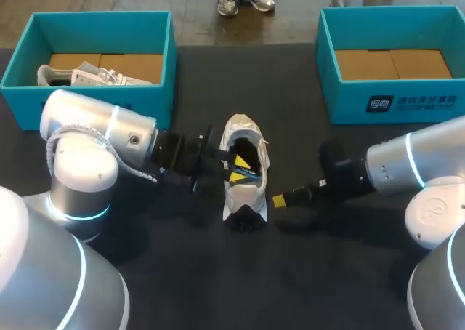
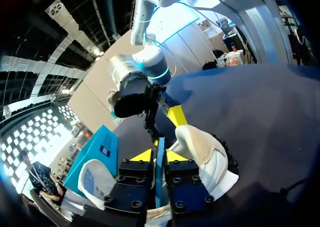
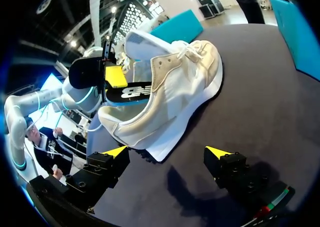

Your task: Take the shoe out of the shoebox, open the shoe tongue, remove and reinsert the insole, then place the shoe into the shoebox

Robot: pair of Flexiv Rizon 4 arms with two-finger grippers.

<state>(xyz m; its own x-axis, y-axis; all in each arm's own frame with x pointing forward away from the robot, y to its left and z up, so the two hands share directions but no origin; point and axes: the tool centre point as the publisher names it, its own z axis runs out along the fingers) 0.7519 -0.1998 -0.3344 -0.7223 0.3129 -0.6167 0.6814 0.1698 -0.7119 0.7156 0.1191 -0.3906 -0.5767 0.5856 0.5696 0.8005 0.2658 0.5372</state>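
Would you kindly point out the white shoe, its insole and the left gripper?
white shoe (image 1: 245,193): head view, white heel upper.
insole (image 3: 134,93): right wrist view, black top face.
left gripper (image 2: 159,156): left wrist view, between yellow tips.

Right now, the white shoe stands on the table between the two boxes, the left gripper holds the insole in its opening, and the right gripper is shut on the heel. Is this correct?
Not quite: the right gripper is open, its fingers spread apart just short of the heel of the shoe, as the right wrist view shows. The rest holds: the left gripper holds the insole.
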